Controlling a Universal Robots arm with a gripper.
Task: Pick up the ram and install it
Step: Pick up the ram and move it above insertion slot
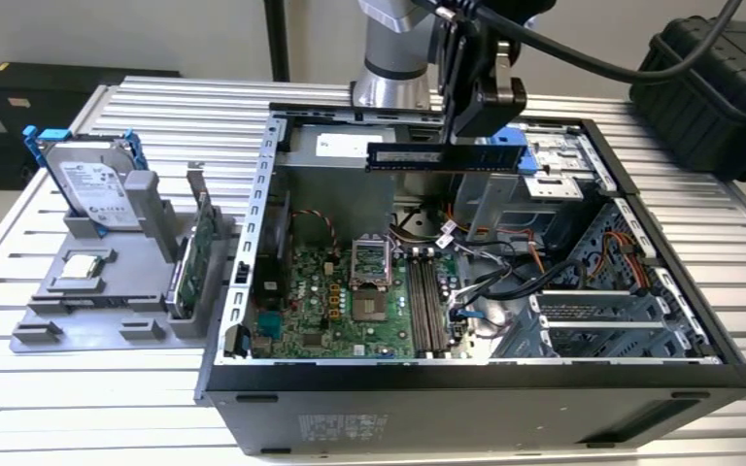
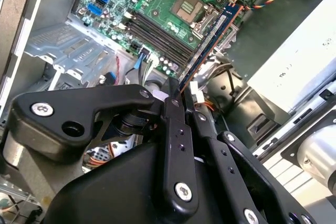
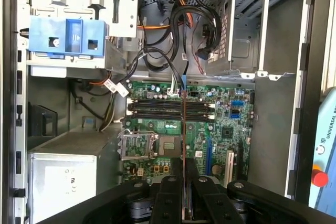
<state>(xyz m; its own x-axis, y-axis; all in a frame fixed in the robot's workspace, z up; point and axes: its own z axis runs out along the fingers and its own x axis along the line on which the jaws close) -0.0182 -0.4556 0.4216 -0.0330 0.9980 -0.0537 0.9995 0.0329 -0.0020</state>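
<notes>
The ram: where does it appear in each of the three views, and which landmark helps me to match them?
Exterior view: the ram hangs level above the open computer case, clamped in the gripper.
Second wrist view: the ram is edge-on, slanting from the gripper toward the motherboard.
First wrist view: the ram is a thin edge-on line in front of the memory slots.
Shared landmark: the processor socket.

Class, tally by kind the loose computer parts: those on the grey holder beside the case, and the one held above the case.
hard drive: 1
processor chip: 1
expansion card: 1
ram, in the claw: 1
total: 4
</notes>
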